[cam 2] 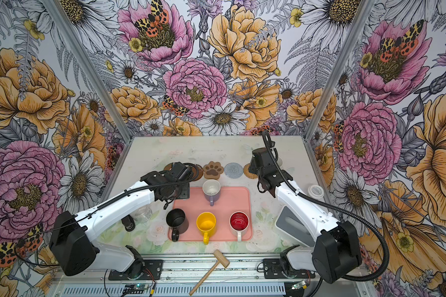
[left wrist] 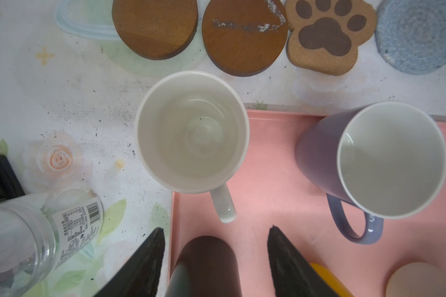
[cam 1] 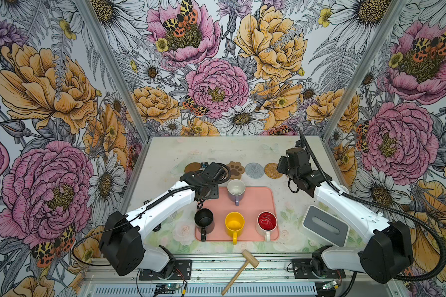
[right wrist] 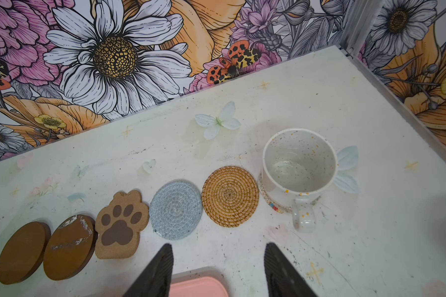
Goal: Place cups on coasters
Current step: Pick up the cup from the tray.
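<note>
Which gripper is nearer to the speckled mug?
Right. The right gripper hangs close by the speckled mug; the left gripper is far off, over the pink tray's edge.

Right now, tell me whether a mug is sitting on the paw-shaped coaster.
No, in the right wrist view the paw-shaped coaster lies bare on the table, with nothing standing on it.

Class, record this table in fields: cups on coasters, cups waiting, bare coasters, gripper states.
Cup on coaster: speckled white mug on pale woven coaster
On pink tray: lavender mug, black mug, yellow mug, red-lined mug
At tray corner: plain white mug
Bare coasters: brown disc, scuffed brown disc, paw coaster, grey-blue coaster, tan woven coaster
Left gripper: open
Right gripper: open
</note>
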